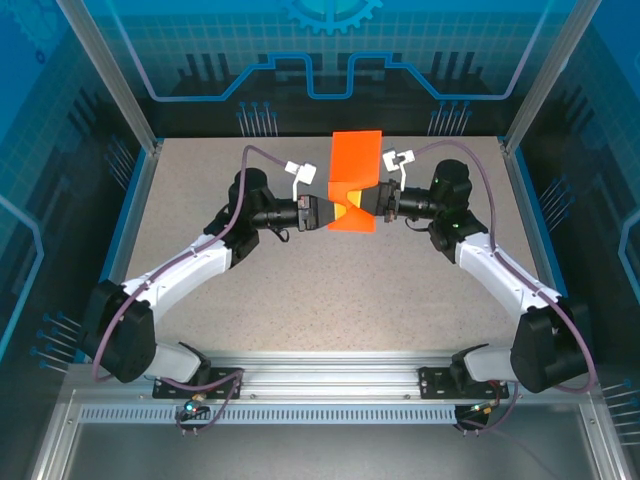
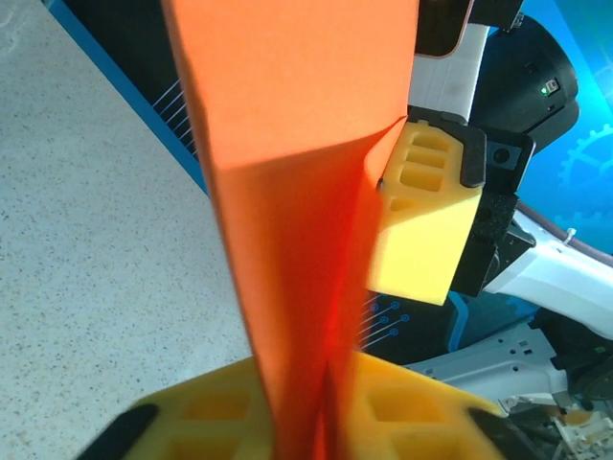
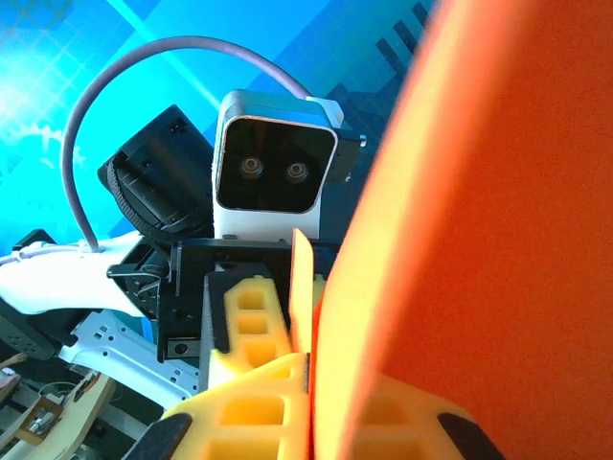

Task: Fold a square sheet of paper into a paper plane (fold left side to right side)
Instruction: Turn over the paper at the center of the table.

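The square sheet of paper [image 1: 355, 178] is bright orange, bent and partly folded, and hangs in the air above the middle of the table. My left gripper [image 1: 330, 213] is closing on its left edge and my right gripper [image 1: 378, 205] is shut on its right edge, the two facing each other closely. In the left wrist view the paper [image 2: 297, 144] rises from between my yellow fingers [image 2: 421, 402], with the left gripper [image 2: 330, 388] closing on it. In the right wrist view the paper [image 3: 498, 240] is pinched in the right gripper [image 3: 311, 388]. The paper plane is not yet folded.
The speckled beige table [image 1: 200, 180] lies below the paper, bounded by blue side edges [image 1: 135, 185] and metal posts [image 1: 110, 70]. A slotted rail [image 1: 320, 375] runs along the near edge. The left wrist camera [image 3: 273, 168] sits close ahead in the right wrist view.
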